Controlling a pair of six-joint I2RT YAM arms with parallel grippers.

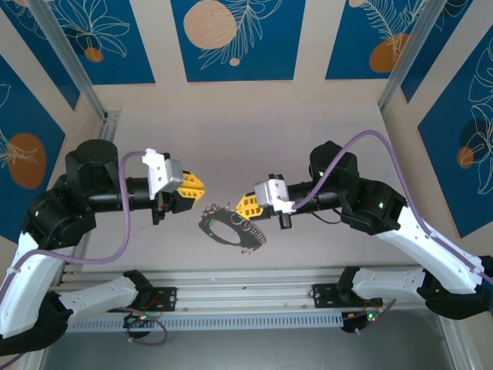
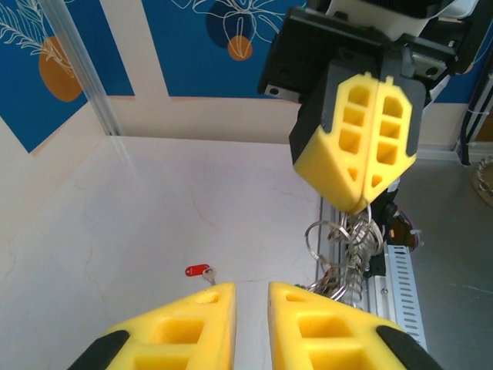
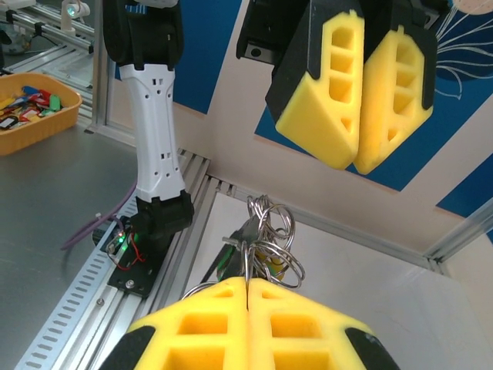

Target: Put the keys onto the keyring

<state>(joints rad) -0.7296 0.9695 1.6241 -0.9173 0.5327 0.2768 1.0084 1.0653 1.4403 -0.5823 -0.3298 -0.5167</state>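
Note:
The keyring (image 1: 248,230) hangs as a bunch of silver loops from my right gripper (image 1: 239,208), which is shut on its wires (image 3: 269,231). A yellow key head (image 3: 271,264) and a green one (image 3: 229,264) sit among the loops. The same bunch (image 2: 347,247) dangles under the right gripper (image 2: 360,206) in the left wrist view. A red-headed key (image 2: 199,270) lies alone on the white table, just ahead of my left gripper (image 2: 252,289). That gripper's jaws stand a narrow gap apart with nothing between them. It faces the right gripper, a short way left of the keyring (image 1: 204,187).
An orange bin (image 3: 65,108) with several coloured keys stands on the grey bench beyond the table's near rail (image 3: 85,293). The left arm's base (image 3: 150,223) is bolted to that rail. Walls (image 1: 231,38) close in the back and both sides.

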